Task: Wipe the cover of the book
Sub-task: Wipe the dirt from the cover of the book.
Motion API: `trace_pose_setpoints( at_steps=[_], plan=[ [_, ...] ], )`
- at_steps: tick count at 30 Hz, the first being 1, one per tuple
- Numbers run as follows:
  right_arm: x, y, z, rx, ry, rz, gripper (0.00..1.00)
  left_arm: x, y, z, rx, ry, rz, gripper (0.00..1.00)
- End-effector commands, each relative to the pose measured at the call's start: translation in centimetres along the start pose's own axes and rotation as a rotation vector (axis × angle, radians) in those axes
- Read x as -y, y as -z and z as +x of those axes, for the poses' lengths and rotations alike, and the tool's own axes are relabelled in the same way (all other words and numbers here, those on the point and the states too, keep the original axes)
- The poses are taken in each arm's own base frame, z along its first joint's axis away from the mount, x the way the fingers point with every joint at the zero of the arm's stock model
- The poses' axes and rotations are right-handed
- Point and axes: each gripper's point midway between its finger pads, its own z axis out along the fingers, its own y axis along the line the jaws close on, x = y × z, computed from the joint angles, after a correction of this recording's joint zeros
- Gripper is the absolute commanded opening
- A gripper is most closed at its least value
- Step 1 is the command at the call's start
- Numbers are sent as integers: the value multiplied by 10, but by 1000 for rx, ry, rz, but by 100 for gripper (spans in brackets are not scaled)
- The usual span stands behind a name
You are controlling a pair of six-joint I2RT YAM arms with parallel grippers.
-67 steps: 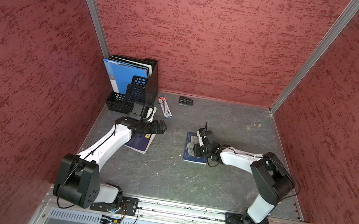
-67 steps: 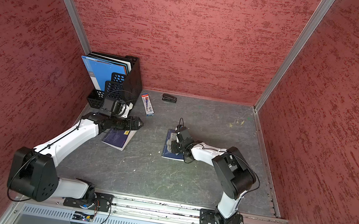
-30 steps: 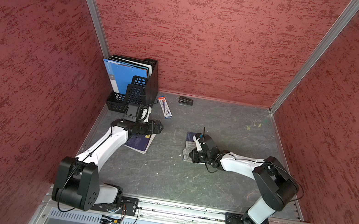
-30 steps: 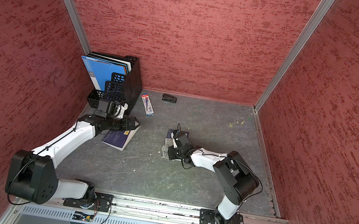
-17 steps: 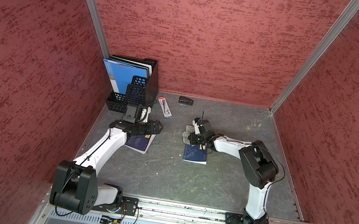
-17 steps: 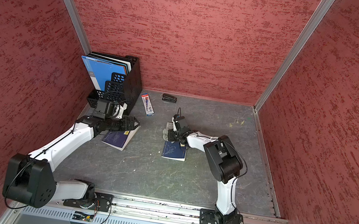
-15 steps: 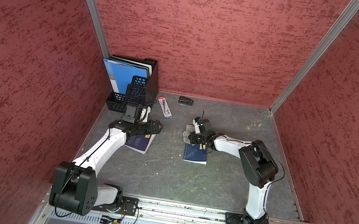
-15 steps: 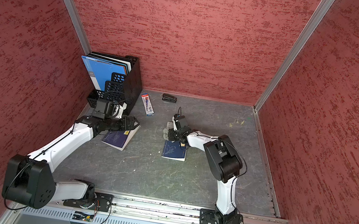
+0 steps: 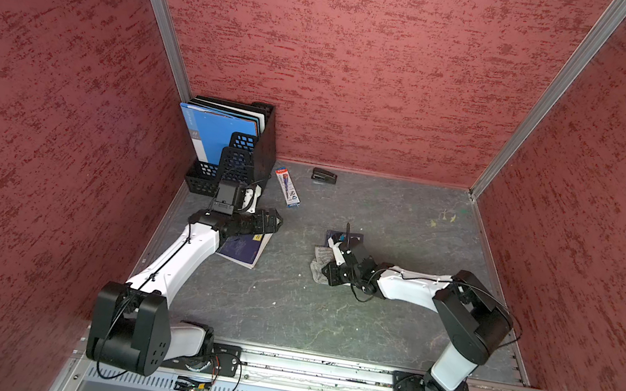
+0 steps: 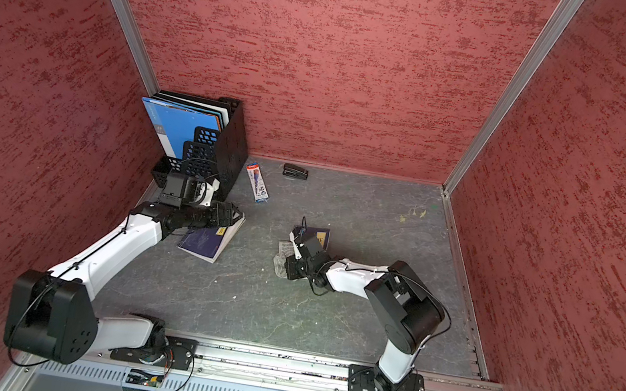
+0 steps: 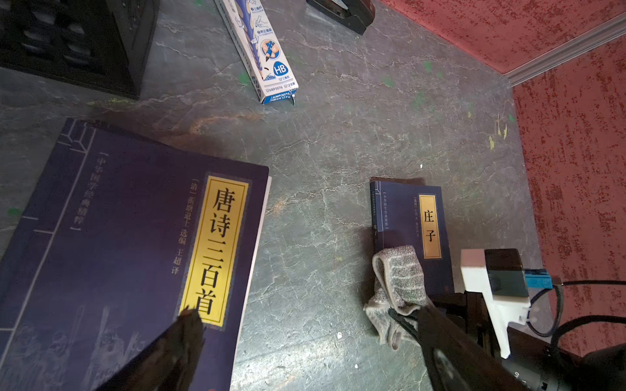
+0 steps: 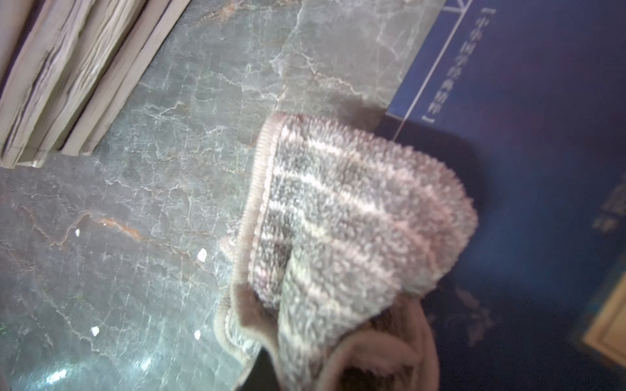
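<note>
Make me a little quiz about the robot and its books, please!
1. True or false: the right gripper is shut on a grey cloth.
2. Which thing lies closest to the back wall? A) black stapler B) pencil box C) small blue book
3. Fill in: the gripper with open jaws, above the bigger blue book, is the ____ one.

Key
1. True.
2. A.
3. Left: the left gripper.
</note>
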Motion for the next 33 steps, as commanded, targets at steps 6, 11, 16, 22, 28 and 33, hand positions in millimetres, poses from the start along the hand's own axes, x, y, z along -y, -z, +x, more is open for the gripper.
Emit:
trace_pose_setpoints(
  at_steps=[6,11,16,22,28,33],
  plan=[
    [43,-27,13,-126,-51,124,17,3,5,-4,16,8,12,100],
    [76,-38,-27,-74,-94,152,17,3,11,-2,20,1,5,100],
    [90,-54,-60,-47,-94,149,17,4,16,-4,29,-1,7,100],
    [86,-51,-59,-47,-96,129,17,3,16,-3,25,-1,-2,100],
    [61,-29,-11,-87,-84,90,17,0,9,-4,21,2,-7,100],
    [46,-8,46,-150,-125,71,17,0,8,-6,20,1,-5,100]
  ],
)
